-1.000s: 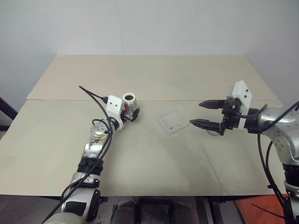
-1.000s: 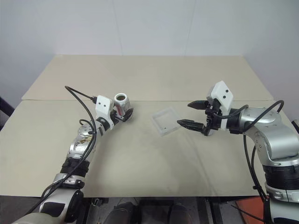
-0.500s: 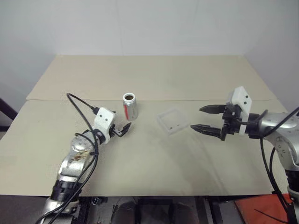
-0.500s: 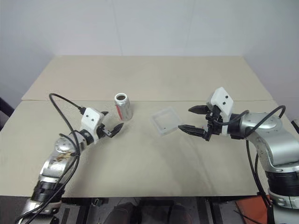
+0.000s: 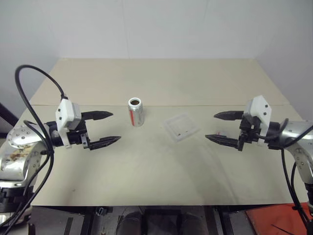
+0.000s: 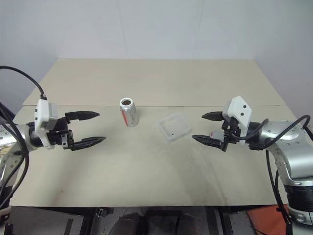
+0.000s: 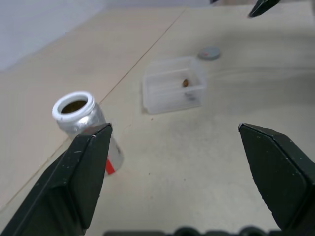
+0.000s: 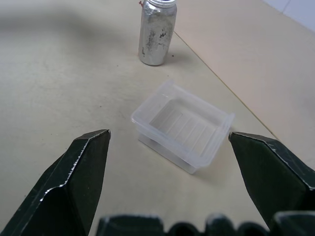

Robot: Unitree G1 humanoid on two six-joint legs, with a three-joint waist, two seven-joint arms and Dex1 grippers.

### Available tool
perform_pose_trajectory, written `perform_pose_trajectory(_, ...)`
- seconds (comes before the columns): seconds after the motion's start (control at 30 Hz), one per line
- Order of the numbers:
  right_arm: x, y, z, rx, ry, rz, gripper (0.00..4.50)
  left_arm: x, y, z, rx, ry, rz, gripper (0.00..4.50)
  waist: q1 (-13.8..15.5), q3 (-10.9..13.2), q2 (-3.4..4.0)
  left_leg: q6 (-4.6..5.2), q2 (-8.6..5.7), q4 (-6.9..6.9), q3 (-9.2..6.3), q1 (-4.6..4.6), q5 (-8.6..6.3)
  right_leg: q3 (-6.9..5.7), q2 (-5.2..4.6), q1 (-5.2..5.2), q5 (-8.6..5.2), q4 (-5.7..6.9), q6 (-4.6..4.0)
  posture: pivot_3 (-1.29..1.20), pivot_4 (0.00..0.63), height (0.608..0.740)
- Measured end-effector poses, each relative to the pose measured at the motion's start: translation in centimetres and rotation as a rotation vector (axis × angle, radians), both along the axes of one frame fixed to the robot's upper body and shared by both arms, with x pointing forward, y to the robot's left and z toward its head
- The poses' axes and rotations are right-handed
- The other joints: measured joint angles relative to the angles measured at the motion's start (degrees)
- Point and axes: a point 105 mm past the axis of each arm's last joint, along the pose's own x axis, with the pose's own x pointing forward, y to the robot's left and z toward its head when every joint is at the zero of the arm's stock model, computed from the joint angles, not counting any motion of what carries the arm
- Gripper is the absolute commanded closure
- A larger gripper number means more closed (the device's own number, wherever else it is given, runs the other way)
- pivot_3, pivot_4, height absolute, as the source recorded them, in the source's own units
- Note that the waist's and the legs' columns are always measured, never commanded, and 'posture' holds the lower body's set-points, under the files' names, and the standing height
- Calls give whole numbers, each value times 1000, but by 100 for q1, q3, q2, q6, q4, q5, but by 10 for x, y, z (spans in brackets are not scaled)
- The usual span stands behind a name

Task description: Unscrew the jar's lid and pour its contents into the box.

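Jar open and upright, lid off, both grippers spread and empty: the work looks done.

Head views: the jar stands lidless on the table, left of the box; the left gripper and right gripper hover at the near left and right, released, well apart from both. Left wrist view: the lid lies flat beyond the box, and the contents, a dark speck, sit inside it. Right wrist view: box near, jar farther off. I judge the pour finished, nothing left.
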Motion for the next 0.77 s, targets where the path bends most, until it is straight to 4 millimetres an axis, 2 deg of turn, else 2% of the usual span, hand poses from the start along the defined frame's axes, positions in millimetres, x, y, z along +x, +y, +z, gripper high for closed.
perform_pose_trajectory(0.13, 0, -1, 0, -5, 0, -5, 0, 3, -7, 7, -3, -24, -33, 21, -2, 0, 0, 0, 0, -3, 1, 0, 0, 0, 0, -1, 0, 0, 0, 0, 150, 740)
perform_pose_trajectory(0.27, -1, -3, -2, -8, 7, -8, 0, 3, -14, 1, -15, -4, -57, 21, -2, 0, 0, 0, 1, -3, 2, 0, 0, 0, 0, -2, 0, 0, 0, 0, 150, 740)
perform_pose_trajectory(0.53, -2, -8, 3, -21, -11, -25, 0, 1, -15, -4, -15, 9, -61, 21, -2, 0, 0, 0, 2, -3, 1, 0, 0, 1, 0, -2, 0, 1, 0, 0, 150, 740)
perform_pose_trajectory(0.77, -7, -9, -3, -30, 9, -29, 0, 0, -17, -4, -18, 4, -64, 21, 0, 0, 0, 0, 2, -3, 0, 0, 0, 2, 0, -1, 0, 0, 0, 0, 150, 740)
